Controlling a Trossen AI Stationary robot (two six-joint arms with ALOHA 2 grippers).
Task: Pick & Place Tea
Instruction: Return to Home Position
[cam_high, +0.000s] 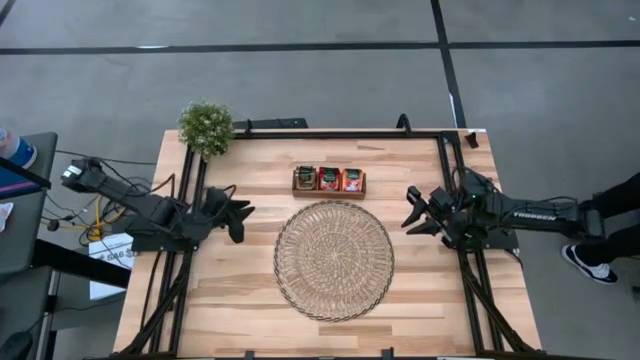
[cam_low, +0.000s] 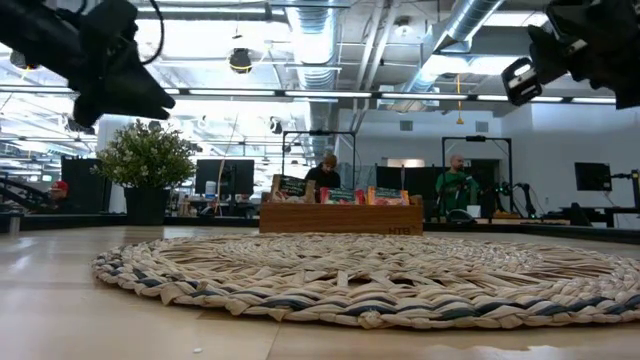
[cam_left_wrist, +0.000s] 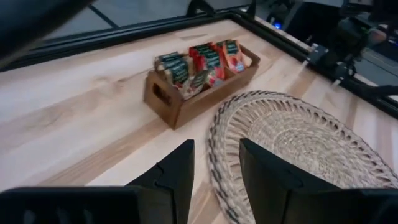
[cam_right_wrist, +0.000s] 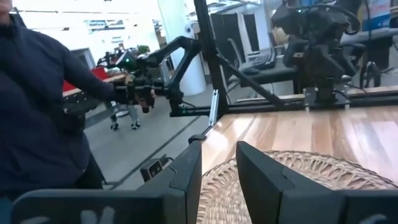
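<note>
The tea sachets (cam_high: 329, 179) stand on edge in the three compartments of a small brown wooden tray (cam_high: 329, 191) at the table's far middle: tan and dark green ones at the left, red and orange ones with dark green bands in the middle and at the right, also clear in the left wrist view (cam_left_wrist: 208, 60). My left gripper (cam_high: 243, 212) hovers open above the table's left side, pointing right toward the wicker mat. My right gripper (cam_high: 409, 212) hovers open at the table's right side, pointing left. Neither touches anything.
A large round woven wicker mat (cam_high: 334, 259) lies at the table's centre, just in front of the tray. A small potted plant (cam_high: 206, 127) stands at the far left corner. A person's shoe (cam_high: 589, 264) shows beyond the table's right edge.
</note>
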